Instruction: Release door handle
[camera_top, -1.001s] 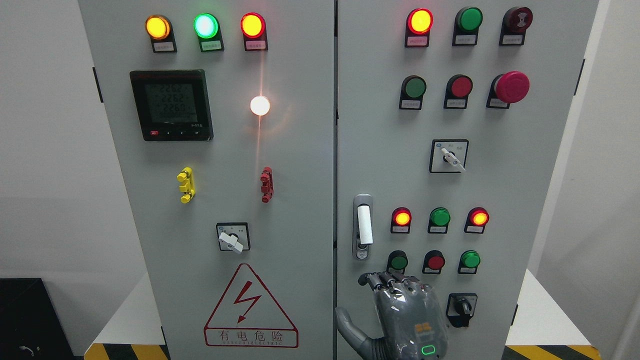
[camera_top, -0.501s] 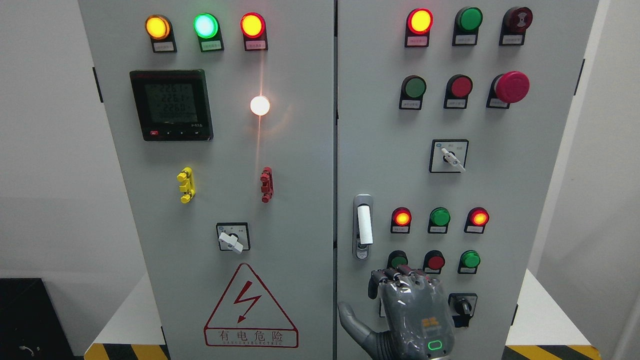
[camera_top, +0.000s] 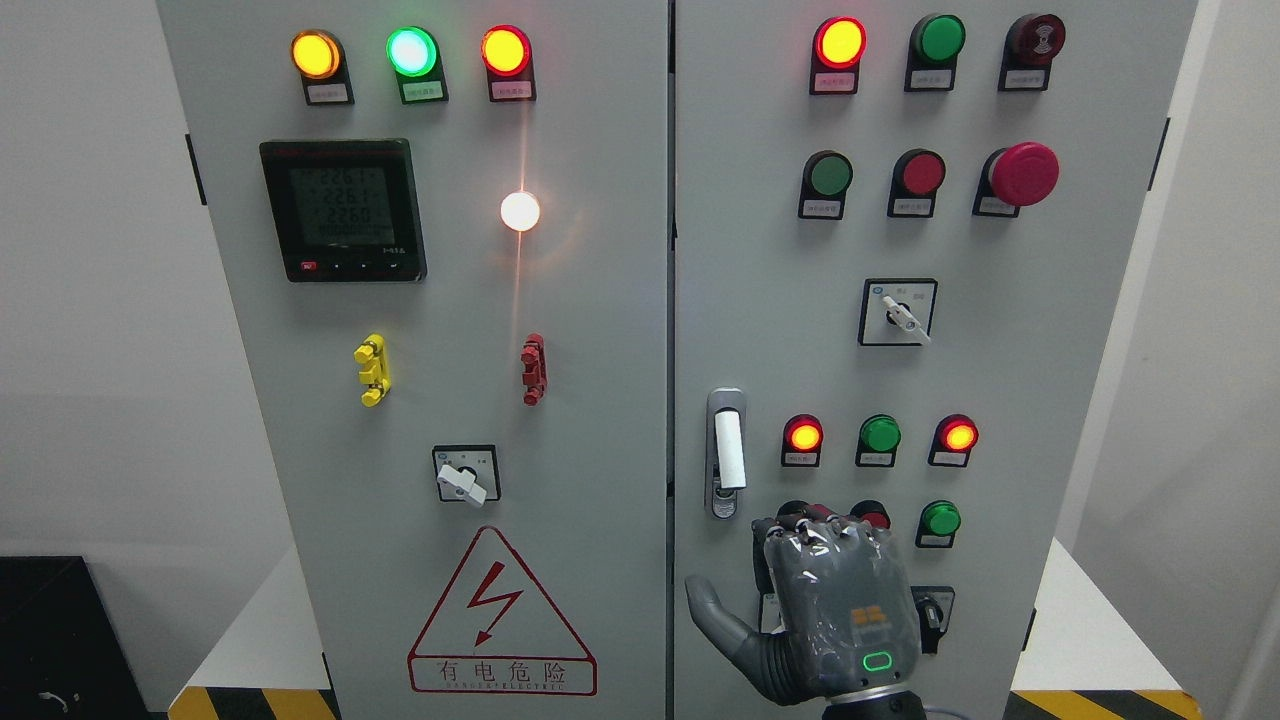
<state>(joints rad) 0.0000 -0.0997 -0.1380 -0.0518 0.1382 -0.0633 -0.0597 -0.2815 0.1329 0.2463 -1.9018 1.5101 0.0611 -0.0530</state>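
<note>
The door handle (camera_top: 730, 450) is a white upright lever in a grey metal housing, near the left edge of the right cabinet door (camera_top: 760, 300). My right hand (camera_top: 815, 535) comes up from the bottom edge, below and to the right of the handle, with its back toward me. Its fingers (camera_top: 800, 525) are curled forward and hold nothing, and the thumb (camera_top: 712, 610) sticks out to the left. A gap separates the hand from the handle. It covers the dark green and red buttons in the lower row. The left arm does not show.
The right door carries lit indicator lamps (camera_top: 803, 436), a red emergency button (camera_top: 1024, 173) and rotary switches (camera_top: 900, 312). The left door (camera_top: 600, 400) has a meter (camera_top: 343, 210), a rotary switch (camera_top: 465, 478) and a red hazard triangle (camera_top: 500, 618). White walls flank the cabinet.
My right hand has risen and shifted to the right in front of the right door, now covering the lower buttons. The handle has not moved.
</note>
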